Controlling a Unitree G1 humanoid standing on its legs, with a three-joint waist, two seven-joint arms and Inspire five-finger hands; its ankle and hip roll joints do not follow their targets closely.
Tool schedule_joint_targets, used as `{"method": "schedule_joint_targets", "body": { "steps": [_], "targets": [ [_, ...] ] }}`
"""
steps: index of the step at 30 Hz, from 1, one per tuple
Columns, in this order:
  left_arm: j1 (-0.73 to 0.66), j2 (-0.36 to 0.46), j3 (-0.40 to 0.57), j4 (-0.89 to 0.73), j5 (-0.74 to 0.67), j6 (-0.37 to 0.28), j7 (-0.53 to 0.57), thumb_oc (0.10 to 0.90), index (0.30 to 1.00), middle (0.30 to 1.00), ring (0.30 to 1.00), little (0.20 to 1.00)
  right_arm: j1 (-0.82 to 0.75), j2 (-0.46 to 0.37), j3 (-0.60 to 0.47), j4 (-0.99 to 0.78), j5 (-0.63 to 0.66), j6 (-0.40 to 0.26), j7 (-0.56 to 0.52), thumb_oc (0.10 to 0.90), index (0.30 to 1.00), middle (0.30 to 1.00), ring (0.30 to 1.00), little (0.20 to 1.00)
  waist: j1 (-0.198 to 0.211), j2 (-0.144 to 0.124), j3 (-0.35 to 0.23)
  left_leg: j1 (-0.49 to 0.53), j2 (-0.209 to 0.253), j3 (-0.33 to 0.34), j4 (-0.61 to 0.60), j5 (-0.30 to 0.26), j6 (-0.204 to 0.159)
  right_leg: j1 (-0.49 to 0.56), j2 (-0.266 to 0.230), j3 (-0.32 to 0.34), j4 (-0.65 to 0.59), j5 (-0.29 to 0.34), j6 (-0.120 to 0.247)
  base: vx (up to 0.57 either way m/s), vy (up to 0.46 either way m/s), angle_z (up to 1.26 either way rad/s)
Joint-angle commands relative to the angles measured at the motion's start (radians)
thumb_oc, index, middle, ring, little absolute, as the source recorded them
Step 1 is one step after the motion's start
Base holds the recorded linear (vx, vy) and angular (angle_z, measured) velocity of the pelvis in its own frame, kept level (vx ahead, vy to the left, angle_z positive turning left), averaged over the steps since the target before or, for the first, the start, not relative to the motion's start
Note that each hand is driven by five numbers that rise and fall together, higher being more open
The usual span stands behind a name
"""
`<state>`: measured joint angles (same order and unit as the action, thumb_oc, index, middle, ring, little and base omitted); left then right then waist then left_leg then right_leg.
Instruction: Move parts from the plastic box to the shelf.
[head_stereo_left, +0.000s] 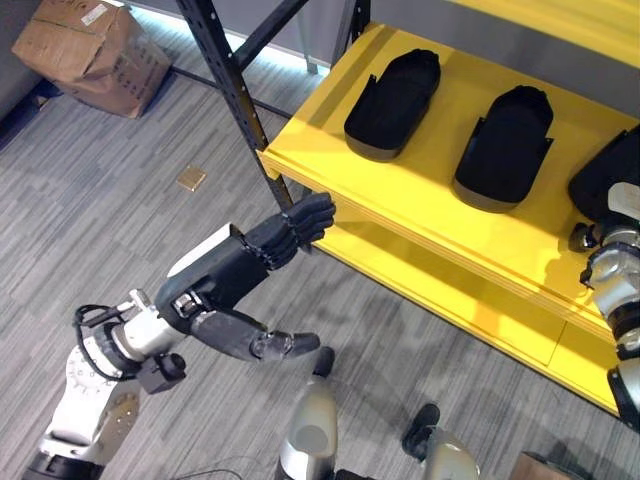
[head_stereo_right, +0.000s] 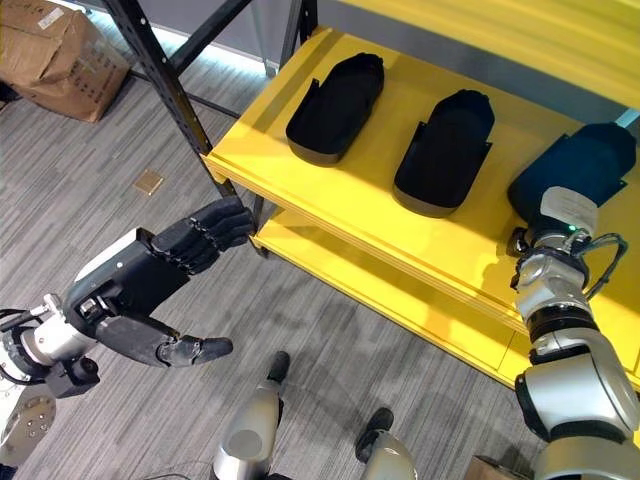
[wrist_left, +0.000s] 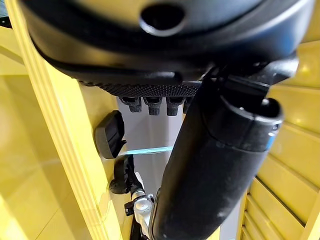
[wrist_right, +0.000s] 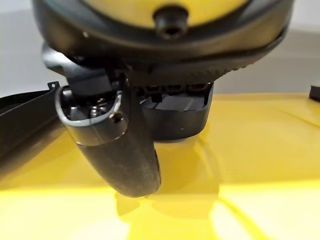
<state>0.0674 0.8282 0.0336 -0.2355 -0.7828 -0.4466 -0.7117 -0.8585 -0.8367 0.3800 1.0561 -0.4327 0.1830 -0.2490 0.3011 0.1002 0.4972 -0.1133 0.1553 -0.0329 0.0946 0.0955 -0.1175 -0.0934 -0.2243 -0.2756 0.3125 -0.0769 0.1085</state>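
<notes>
Three black parts (head_stereo_left: 394, 105) on the yellow shelf (head_stereo_left: 420, 190)

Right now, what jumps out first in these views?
The bright yellow shelf with black molded parts on it: two side by side, a third part under the right robot hand. The left robot hand, fingers straight, reaches the shelf's front corner by the dark upright post.
</notes>
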Motion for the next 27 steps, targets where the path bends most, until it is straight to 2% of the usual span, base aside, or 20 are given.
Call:
{"method": "schedule_joint_targets", "body": {
  "steps": [1,21,23,25,27],
  "targets": [
    [0.014,-0.060,0.071,-0.057,-0.085,-0.112,0.010,0.900,1.000,1.000,1.000,1.000,0.020,-0.102,0.049,-0.040,-0.050,0.048,-0.027,0.900,1.000,1.000,1.000,1.000,-0.025,-0.034,-0.086,-0.028,0.000,-0.053,-0.026,-0.010,0.027,0.011,0.084,-0.008,0.031,-0.088,-0.066,0.00,0.004,-0.13],
    [0.051,-0.080,0.089,-0.072,-0.075,-0.112,0.016,0.900,1.000,1.000,1.000,1.000,0.153,-0.113,-0.043,-0.231,-0.130,0.099,0.051,0.900,1.000,1.000,1.000,1.000,-0.060,-0.060,-0.109,0.007,0.008,-0.025,-0.041,-0.014,0.026,0.042,0.094,0.016,-0.011,-0.073,-0.058,0.00,0.008,-0.03],
    [0.051,-0.081,0.089,-0.074,-0.070,-0.111,0.021,0.900,1.000,1.000,1.000,1.000,0.159,-0.112,-0.047,-0.239,-0.132,0.102,0.044,0.900,1.000,1.000,1.000,1.000,-0.062,-0.061,-0.110,0.008,0.008,-0.024,-0.043,-0.014,0.026,0.044,0.095,0.018,-0.014,-0.072,-0.058,0.00,0.000,0.00],
    [0.051,-0.078,0.082,-0.073,-0.070,-0.115,0.024,0.900,1.000,1.000,1.000,1.000,0.159,-0.111,-0.051,-0.237,-0.172,0.145,-0.048,0.900,1.000,1.000,1.000,1.000,-0.063,-0.059,-0.111,0.011,0.009,-0.023,-0.042,-0.015,0.027,0.046,0.096,0.021,-0.020,-0.068,-0.058,0.00,0.000,0.00],
    [0.050,-0.072,0.077,-0.072,-0.077,-0.117,0.031,0.900,1.000,1.000,1.000,1.000,0.150,-0.112,-0.060,-0.231,-0.160,0.137,-0.078,0.900,1.000,1.000,1.000,1.000,-0.063,-0.056,-0.112,0.008,0.009,-0.022,-0.041,-0.016,0.027,0.043,0.096,0.021,-0.020,-0.067,-0.057,0.00,0.000,0.00]
  ]
}}
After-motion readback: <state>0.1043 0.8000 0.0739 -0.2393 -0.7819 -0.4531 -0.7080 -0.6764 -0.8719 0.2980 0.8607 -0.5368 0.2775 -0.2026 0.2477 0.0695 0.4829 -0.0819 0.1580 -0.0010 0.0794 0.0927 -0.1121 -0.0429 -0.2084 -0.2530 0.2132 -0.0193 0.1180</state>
